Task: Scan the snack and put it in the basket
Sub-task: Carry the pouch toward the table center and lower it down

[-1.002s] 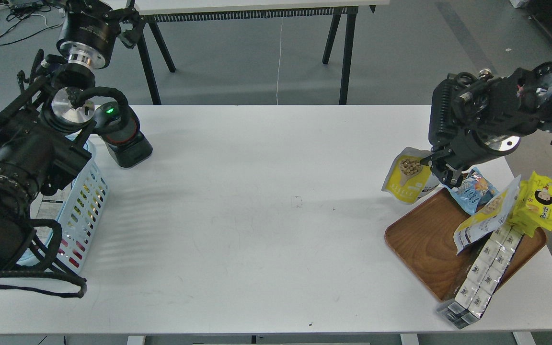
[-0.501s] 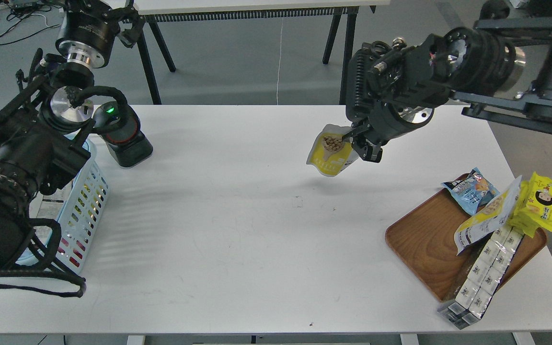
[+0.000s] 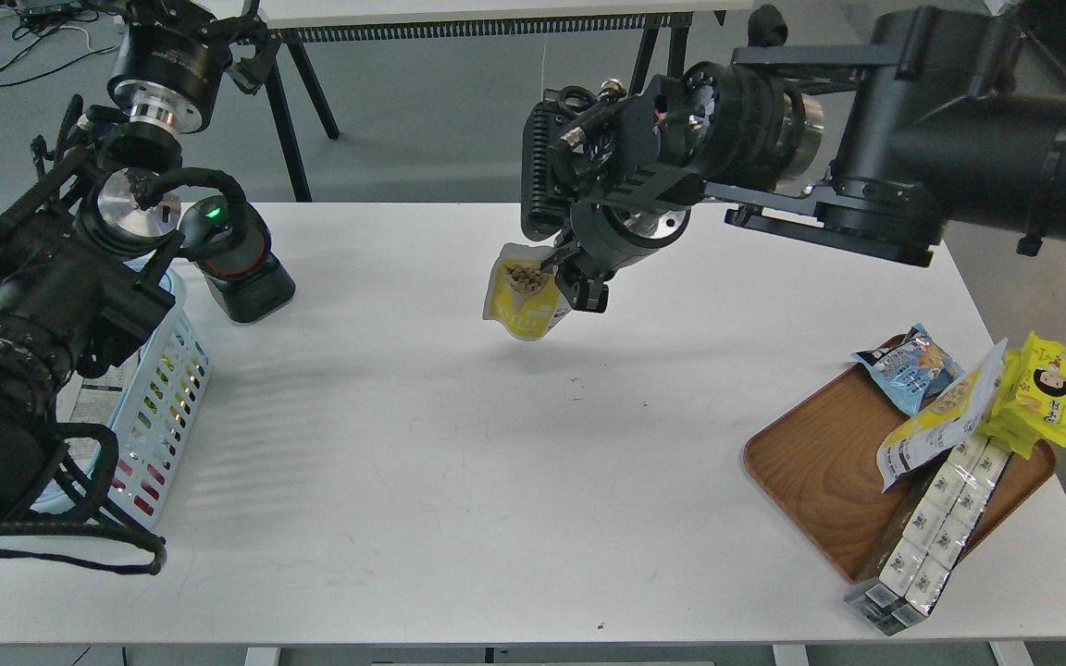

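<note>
— Right end effector (image 3: 566, 280): what is it doing?

— Its two fingers are clamped on the upper right edge of the snack (image 3: 523, 301), and the pouch hangs from them, clear of the white surface (image 3: 459, 462) with its shadow just beneath.

— How does the pouch look?

— Small stand-up pouch, yellow face toward me, picturing a scoop of round beige balls near the top; a paler band shows along its top and right edge. It hangs tilted, bottom swung toward my left.

— And the room around it?

— Wide open. It sits over the far middle of the surface, near the back edge, with bare white stretching toward me and to both sides. The black scanner (image 3: 235, 261) with its green light stands well off to my left, and the light blue basket (image 3: 159, 398) with slotted sides lies at the left edge, partly hidden under my left arm. The brown wooden tray (image 3: 820, 472) is well apart at my right, holding a blue snack packet (image 3: 911, 365), a longer yellow-white pouch (image 3: 940, 416), a yellow pack (image 3: 1042, 388) and a long row of small white boxes (image 3: 935, 523) that overhangs its near rim.

— Your left end effector?

— Up at the far left (image 3: 251, 46), dark and end-on; I cannot tell whether it is open or closed.
</note>
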Robot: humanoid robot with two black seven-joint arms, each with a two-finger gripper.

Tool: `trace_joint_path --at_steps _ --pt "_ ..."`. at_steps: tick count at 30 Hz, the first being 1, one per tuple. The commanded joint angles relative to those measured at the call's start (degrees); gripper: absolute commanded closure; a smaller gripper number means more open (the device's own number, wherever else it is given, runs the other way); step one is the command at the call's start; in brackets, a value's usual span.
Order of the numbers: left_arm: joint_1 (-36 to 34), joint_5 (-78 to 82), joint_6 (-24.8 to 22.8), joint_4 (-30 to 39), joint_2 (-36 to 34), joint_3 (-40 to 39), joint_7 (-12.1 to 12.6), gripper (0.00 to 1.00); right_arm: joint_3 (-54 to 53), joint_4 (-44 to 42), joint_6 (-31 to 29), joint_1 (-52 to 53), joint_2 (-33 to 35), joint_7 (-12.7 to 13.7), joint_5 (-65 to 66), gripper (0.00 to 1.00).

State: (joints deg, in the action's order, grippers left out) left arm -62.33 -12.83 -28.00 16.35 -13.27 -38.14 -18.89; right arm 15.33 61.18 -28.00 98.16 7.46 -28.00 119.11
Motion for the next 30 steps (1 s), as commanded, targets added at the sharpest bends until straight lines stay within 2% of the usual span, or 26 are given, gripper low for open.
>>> trace_joint_path --at_steps 1,6,14,30 --pt "-0.1 0.0 0.0 0.0 0.0 0.0 0.0 0.00 -0.4 -2.1 0.0 -0.6 -3.3 0.0 0.1 1.00" --pt "0.0 0.0 0.0 0.0 -0.1 0.1 0.0 0.00 -0.4 -4.4 0.0 -2.4 -7.5 0.0 0.1 1.00" --pt "0.2 0.0 0.0 0.0 -0.1 0.1 -0.1 0.00 -0.1 -8.9 0.0 -4.7 -7.5 0.0 0.1 1.00" --pt "0.5 0.0 0.0 -0.2 -0.2 0.0 -0.2 0.00 0.2 -9.5 0.0 -6.1 -7.5 0.0 0.1 1.00"
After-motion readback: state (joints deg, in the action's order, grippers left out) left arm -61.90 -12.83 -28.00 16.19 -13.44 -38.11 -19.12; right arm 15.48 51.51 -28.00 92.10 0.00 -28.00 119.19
